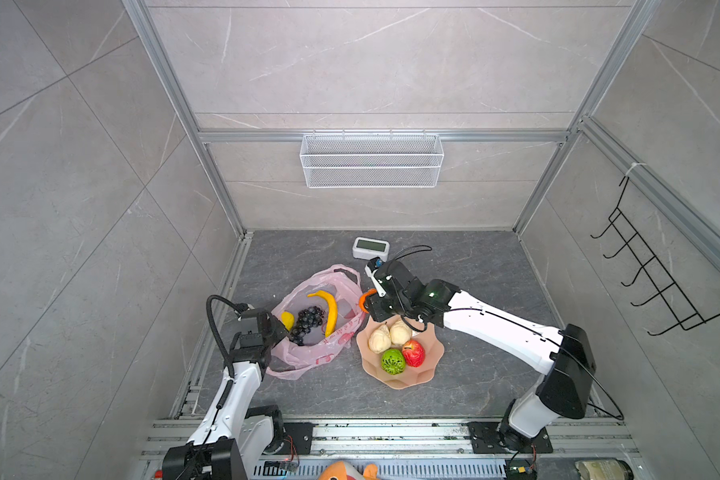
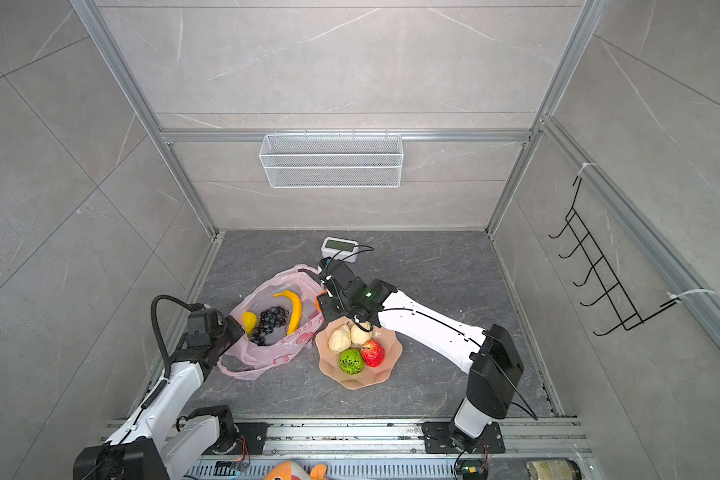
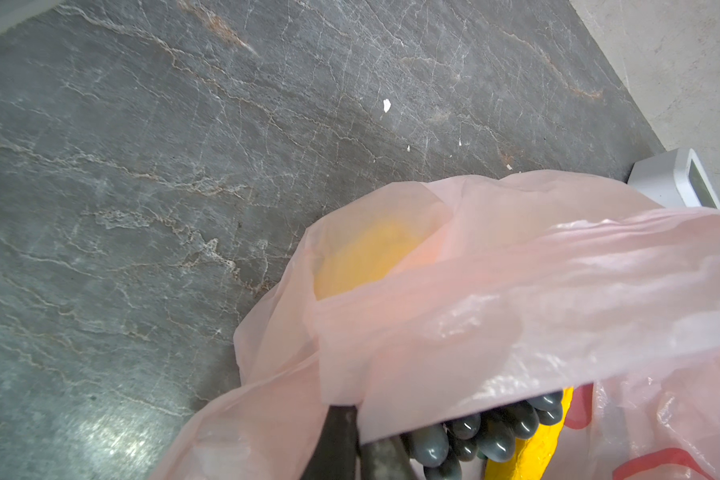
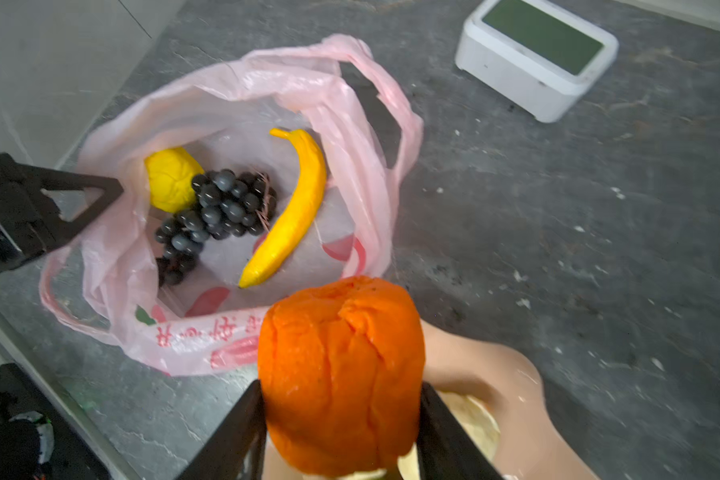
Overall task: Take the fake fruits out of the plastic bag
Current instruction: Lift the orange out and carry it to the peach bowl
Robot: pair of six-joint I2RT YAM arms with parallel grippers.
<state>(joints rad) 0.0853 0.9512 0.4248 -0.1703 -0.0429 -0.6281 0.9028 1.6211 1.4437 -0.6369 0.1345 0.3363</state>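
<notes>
The pink plastic bag [image 1: 308, 357] lies open on the dark table, left of centre in both top views. Inside it are a yellow banana [image 1: 328, 309], a dark grape bunch [image 1: 306, 321] and a yellow lemon [image 1: 287, 320]. My left gripper [image 3: 356, 440] is shut on the bag's near-left rim [image 3: 516, 291]. My right gripper [image 4: 341, 388] is shut on the orange [image 4: 341, 365], held above the edge of the peach bowl [image 1: 416, 380] just beside the bag. Two beige lumps [image 1: 381, 338], a red apple [image 1: 413, 353] and a green bumpy fruit [image 1: 393, 361] sit in the bowl.
A white box with a green screen [image 1: 371, 248] stands behind the bag. A white wire basket [image 1: 371, 160] hangs on the back wall and a black hook rack [image 1: 657, 270] on the right wall. An orange plush toy [image 1: 346, 471] pokes up at the front rail.
</notes>
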